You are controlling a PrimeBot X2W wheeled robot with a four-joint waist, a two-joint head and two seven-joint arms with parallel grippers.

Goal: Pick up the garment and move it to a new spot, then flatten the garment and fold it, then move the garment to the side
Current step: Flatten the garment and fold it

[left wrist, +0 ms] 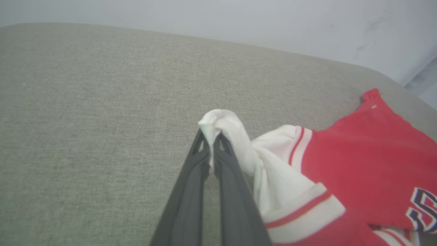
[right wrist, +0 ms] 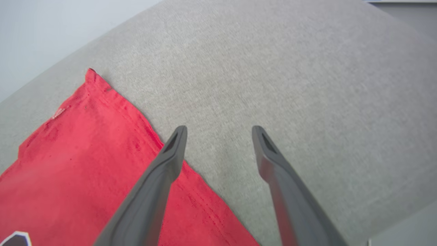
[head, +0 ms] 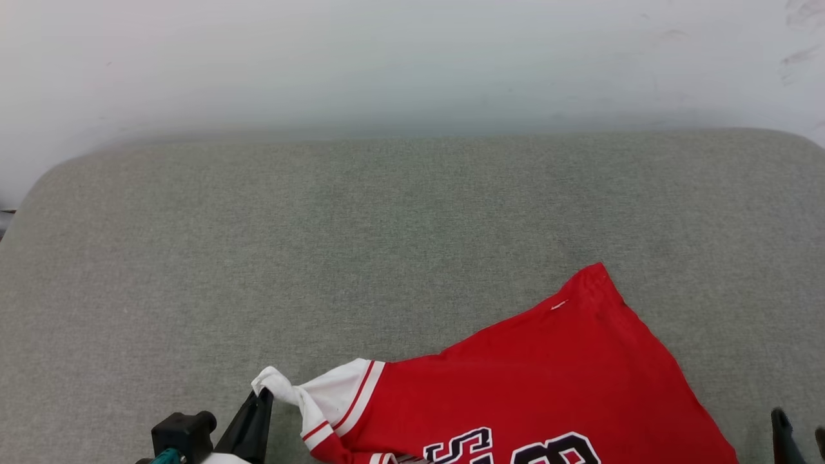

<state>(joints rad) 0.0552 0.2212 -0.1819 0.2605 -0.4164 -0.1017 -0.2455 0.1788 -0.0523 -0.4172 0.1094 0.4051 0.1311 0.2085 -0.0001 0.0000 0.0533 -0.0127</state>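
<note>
Jersey [head: 548, 386] at near right edge of grey padded surface [head: 322, 225] | left gripper [left wrist: 211, 136] clamped on white sleeve [left wrist: 235, 136] | right gripper [right wrist: 218, 131] fingers apart beside red edge | we judge it soft, light, limp; we'd grip corners

You are looking at a plain room, more like a test room or a lab than a home, though you cannot be sure. A big soft top [head: 387, 212] covered in grey-green cloth runs from the near edge to the far wall. Its far left corner [head: 45, 187] is round, like a padded table or a big cushion. Behind it stands a flat white wall [head: 412, 58], with a few dark scuff marks [head: 799, 55] at the far right. In the right wrist view, past the edge of the soft top, you can see what looks like smooth grey floor [right wrist: 409, 222].
</note>
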